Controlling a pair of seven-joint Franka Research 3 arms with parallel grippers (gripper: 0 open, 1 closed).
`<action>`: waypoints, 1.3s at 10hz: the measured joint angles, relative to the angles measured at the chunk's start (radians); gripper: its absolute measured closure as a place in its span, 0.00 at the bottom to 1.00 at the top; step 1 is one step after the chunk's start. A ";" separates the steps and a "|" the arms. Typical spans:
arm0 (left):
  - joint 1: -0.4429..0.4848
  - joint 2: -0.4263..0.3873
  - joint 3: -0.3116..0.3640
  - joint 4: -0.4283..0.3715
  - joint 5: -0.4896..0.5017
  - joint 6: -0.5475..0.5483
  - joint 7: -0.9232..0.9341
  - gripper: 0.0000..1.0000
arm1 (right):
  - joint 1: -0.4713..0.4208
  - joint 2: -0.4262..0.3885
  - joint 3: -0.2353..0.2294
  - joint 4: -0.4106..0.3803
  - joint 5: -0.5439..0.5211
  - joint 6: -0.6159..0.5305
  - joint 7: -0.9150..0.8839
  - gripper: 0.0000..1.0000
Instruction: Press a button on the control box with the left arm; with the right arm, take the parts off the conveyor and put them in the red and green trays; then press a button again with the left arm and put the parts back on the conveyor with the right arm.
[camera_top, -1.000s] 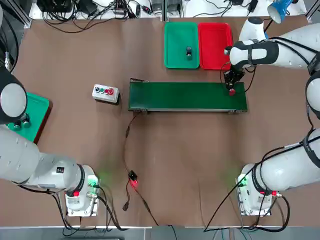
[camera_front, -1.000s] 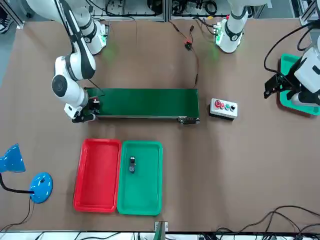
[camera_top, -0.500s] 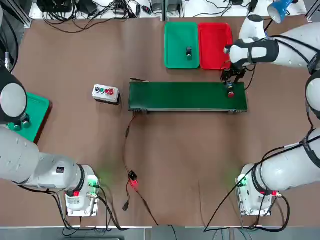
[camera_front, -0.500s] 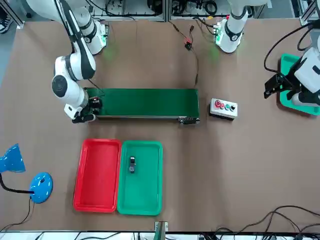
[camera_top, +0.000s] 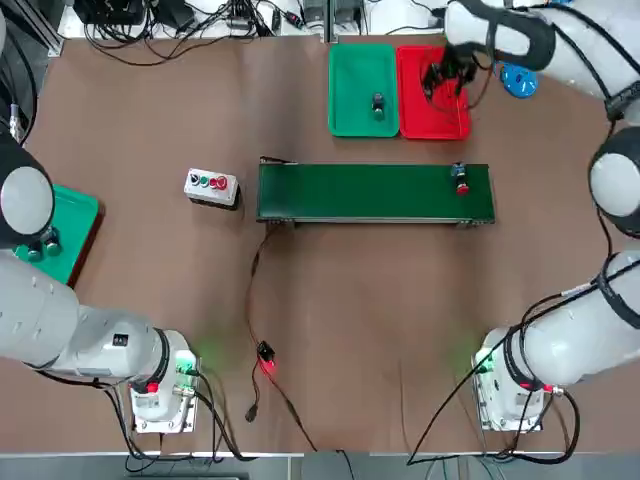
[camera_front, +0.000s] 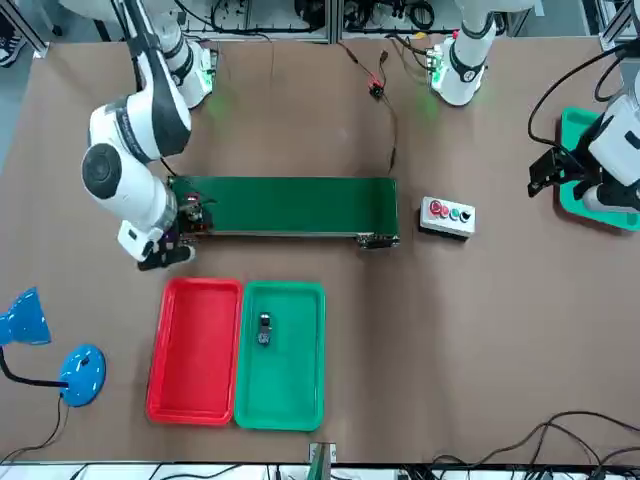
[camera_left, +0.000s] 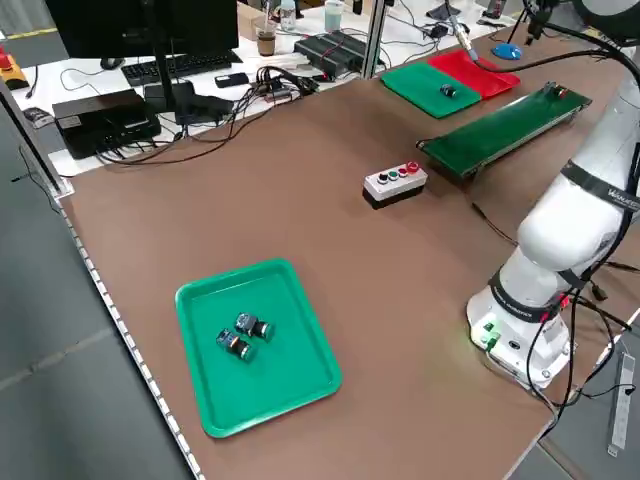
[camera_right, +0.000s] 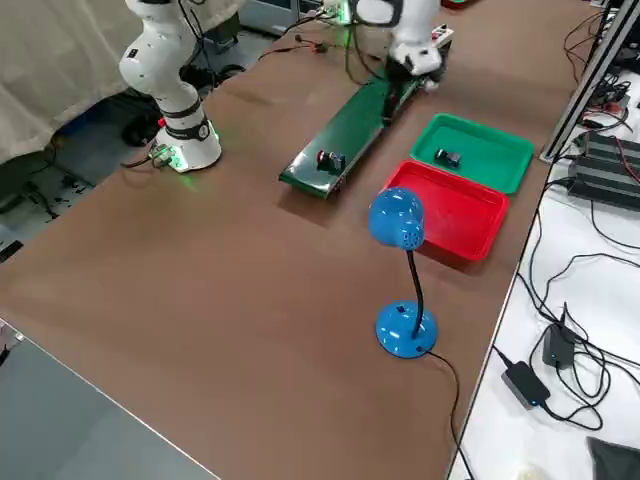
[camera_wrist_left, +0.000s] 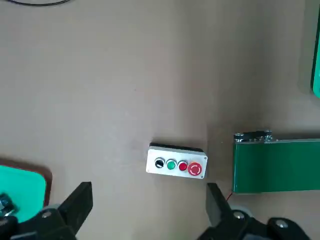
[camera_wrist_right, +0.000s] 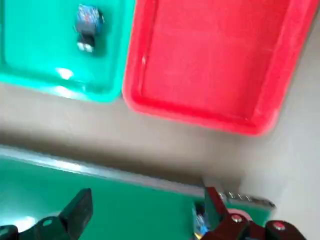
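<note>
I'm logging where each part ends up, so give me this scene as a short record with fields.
red-capped part: on the conveyor, at its right-arm end
other part: in the green tray
red tray: no part in it
right gripper: open, above the conveyor and the red tray side
left gripper: open, parked near the far-left green tray
control box: untouched

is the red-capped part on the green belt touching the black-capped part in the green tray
Apart. The top view shows the small red-capped part on the long dark green belt and the black-capped part inside the green tray, brown tabletop between.
</note>
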 joint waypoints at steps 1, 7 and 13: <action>0.000 0.000 0.000 0.000 0.000 0.000 0.000 0.00 | 0.018 0.080 0.000 0.063 0.003 0.082 0.084 0.01; 0.000 0.000 0.000 0.000 0.000 0.000 0.000 0.00 | 0.122 0.392 -0.001 0.140 0.001 0.599 0.429 0.06; 0.000 0.000 0.000 0.000 0.000 0.000 0.000 0.00 | 0.188 0.473 -0.048 0.181 0.001 0.728 0.603 0.15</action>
